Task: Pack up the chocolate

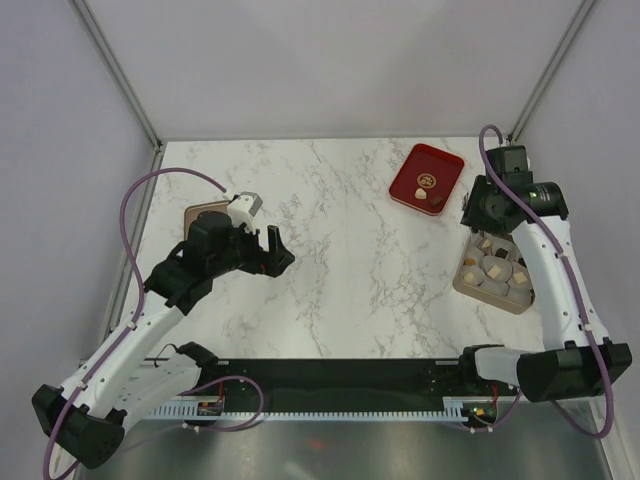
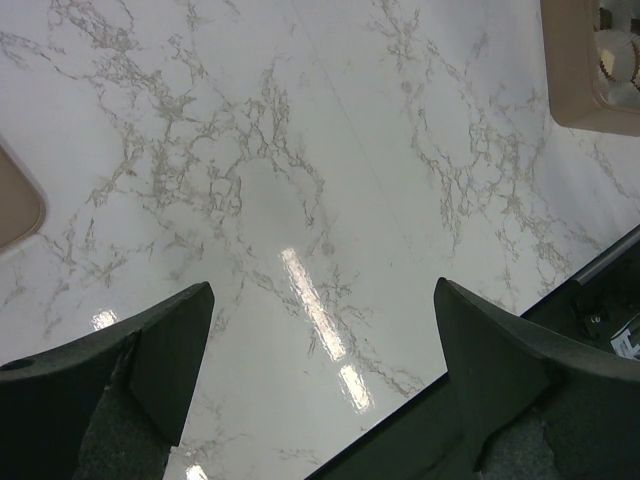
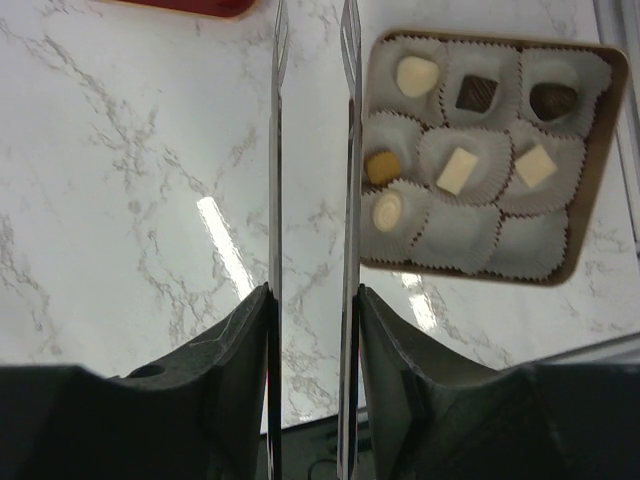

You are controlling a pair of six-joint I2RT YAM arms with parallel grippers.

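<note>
Marble table [image 1: 360, 270] centre bare: wide passage. Right side crowded: red tray [image 1: 427, 178] upper right, box [image 1: 462, 283] below, slim gap between. Chocolate [image 3: 457, 170] fills most cups. Tan lid [image 1: 200, 211] far left, under left arm [image 1: 160, 300].

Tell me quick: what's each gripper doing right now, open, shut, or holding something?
Left gripper: wide open, empty.
Right gripper: open only by a narrow gap, with nothing visible in it.

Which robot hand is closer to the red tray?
Right. The right gripper hovers just beside the red tray, on its right. The left gripper is far off to the tray's left.
</note>
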